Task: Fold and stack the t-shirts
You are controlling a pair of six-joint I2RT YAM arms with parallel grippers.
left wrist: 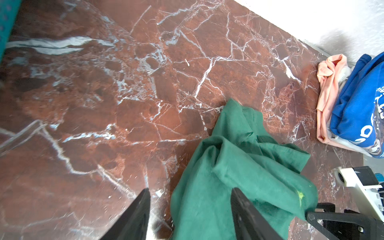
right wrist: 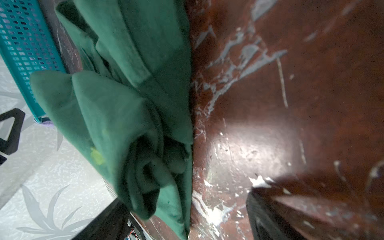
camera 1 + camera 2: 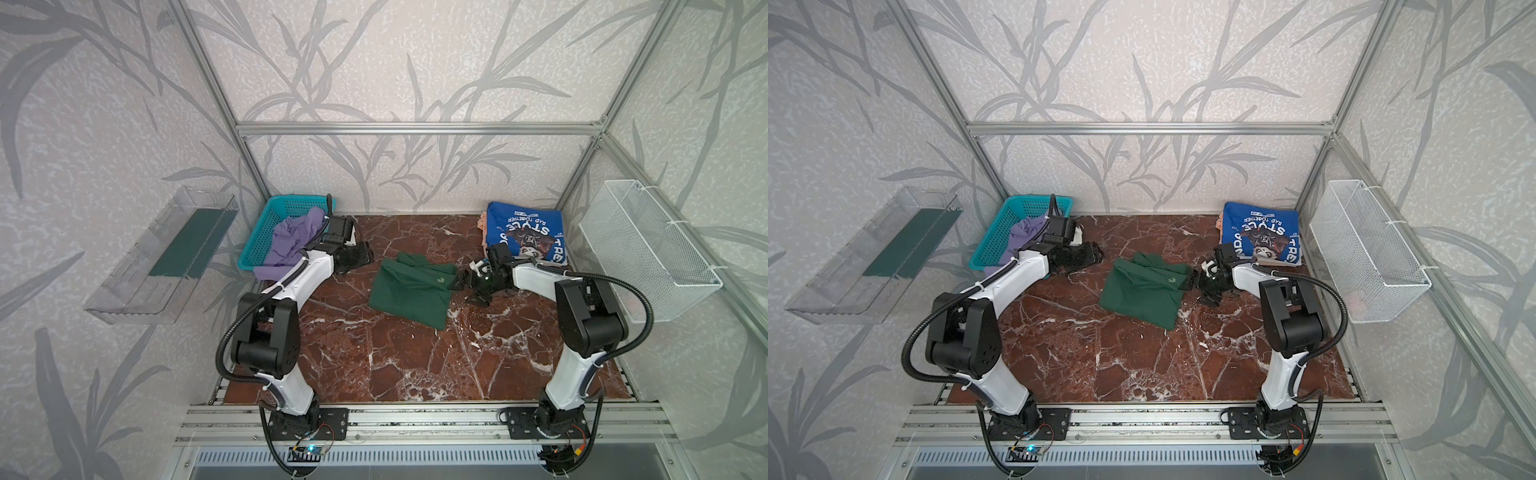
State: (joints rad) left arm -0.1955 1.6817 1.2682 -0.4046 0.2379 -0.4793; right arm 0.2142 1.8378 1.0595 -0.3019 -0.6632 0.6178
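Green shirt (image 3: 409, 291) lies between left gripper (image 3: 360, 257) and right gripper (image 3: 468, 287), both spread open; basket (image 3: 266, 232) behind left; left wrist shows peach shirt (image 1: 328, 93) under blue shirt (image 1: 357, 108).

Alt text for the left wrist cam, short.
A rumpled dark green t-shirt lies on the red-brown marble table, reaching in between the open fingers of the left gripper, which is not clamping it. Beyond it, near the wall, a blue printed t-shirt is stacked over a peach t-shirt.
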